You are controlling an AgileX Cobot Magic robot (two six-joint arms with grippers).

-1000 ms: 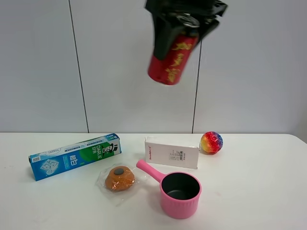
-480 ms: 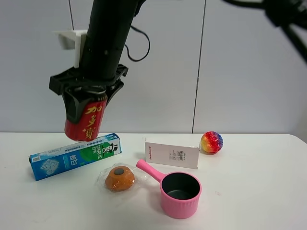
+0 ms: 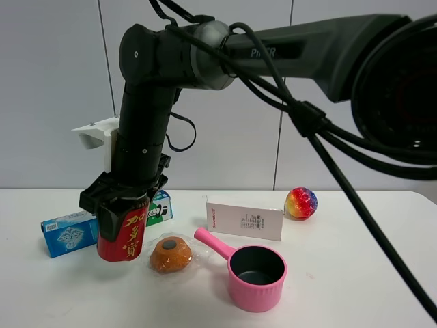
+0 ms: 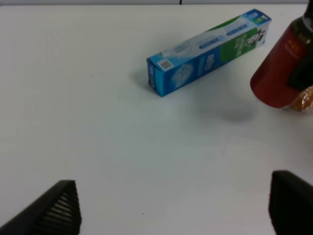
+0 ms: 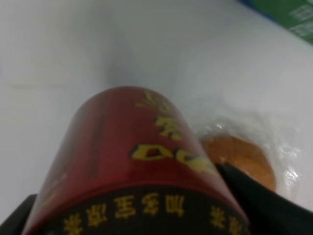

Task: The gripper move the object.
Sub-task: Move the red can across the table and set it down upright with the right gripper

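Observation:
The red can (image 3: 124,236) with yellow characters hangs slightly tilted in my right gripper (image 3: 125,205), whose black fingers are shut on its upper part. The can is low over the white table (image 3: 355,273), in front of the toothpaste box and left of a wrapped bun. The right wrist view shows the can (image 5: 132,161) filling the frame between the fingers (image 5: 259,200). In the left wrist view the can (image 4: 281,73) sits at the far edge with its shadow apart from it. My left gripper (image 4: 176,205) is open and empty over bare table, well away from the can.
A blue-green toothpaste box (image 3: 68,232) lies behind the can. A wrapped orange bun (image 3: 170,254) lies just right of it. A pink pot (image 3: 256,277), a white box (image 3: 244,220) and a rainbow ball (image 3: 301,203) stand further right.
My right gripper has carried the can from high at the centre down and to the left, ending low over the table beside the bun.

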